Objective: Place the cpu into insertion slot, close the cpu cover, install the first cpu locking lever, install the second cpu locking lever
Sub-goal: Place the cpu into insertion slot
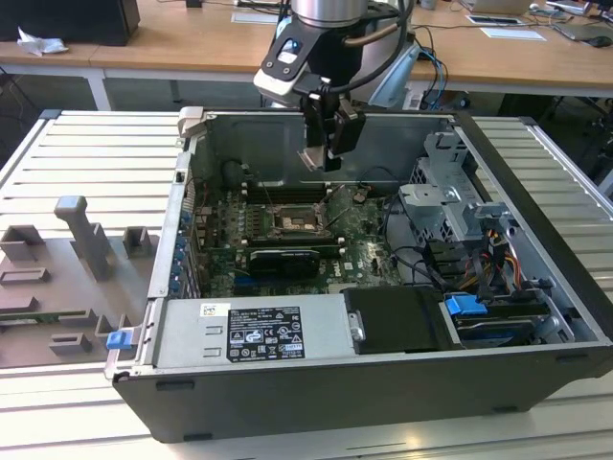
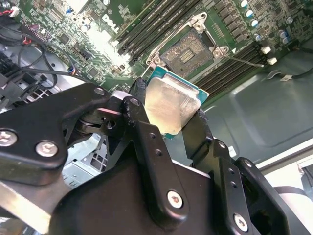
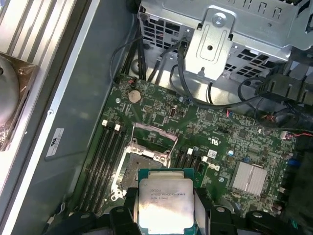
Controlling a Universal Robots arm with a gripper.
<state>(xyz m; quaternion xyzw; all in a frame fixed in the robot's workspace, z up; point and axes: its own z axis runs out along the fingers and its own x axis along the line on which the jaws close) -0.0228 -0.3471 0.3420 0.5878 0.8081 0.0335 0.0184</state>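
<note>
The open computer case (image 1: 316,407) lies on its side, with the socket (image 1: 292,222) near the middle of its floor. The arm (image 1: 330,14) reaches down from above the socket. The green board (image 1: 369,244) spreads out around the socket on every side. The gripper (image 1: 324,158) hangs straight over the socket, well clear of it, and its two black fingers (image 2: 142,122) pinch the chip by opposite edges. Long black memory slots (image 3: 102,156) run along both flanks of the socket. In the first wrist view the socket (image 3: 142,161) lies bare, its dark centre uncovered, and the cover (image 3: 155,131) stands tipped up at one edge of it. The chip (image 3: 165,203) is in the air above the socket, silvery top showing in both wrist views (image 2: 171,105).
</note>
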